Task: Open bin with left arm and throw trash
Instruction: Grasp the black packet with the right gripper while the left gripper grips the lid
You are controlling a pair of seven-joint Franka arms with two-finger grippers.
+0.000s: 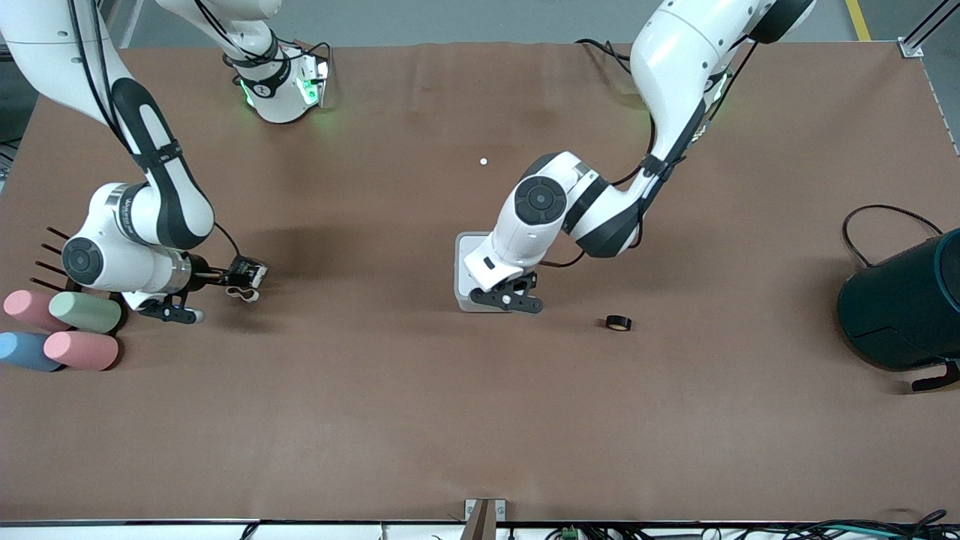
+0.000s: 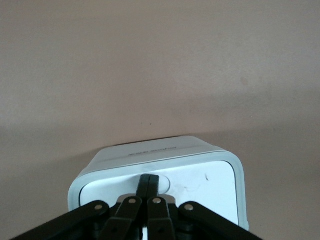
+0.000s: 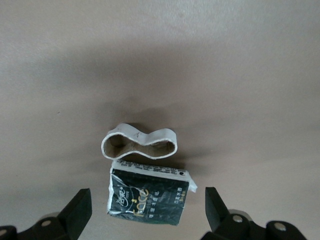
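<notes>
On the small light-grey square bin's [image 1: 465, 247] white lid, our left gripper [image 2: 148, 186] presses fingers together; our right gripper [image 3: 147, 212] gapes around the black wrapper [image 3: 148, 194].

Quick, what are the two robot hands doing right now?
Left gripper: fingers shut, tips on the bin lid.
Right gripper: fingers open around the black wrapper, holding nothing.

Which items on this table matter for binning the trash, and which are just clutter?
Job: small light-grey square bin under shut left gripper; black wrapper and white loop below open right gripper; black tape ring.
Clutter: pastel cylinders, dark-teal round container, white dot.
</notes>
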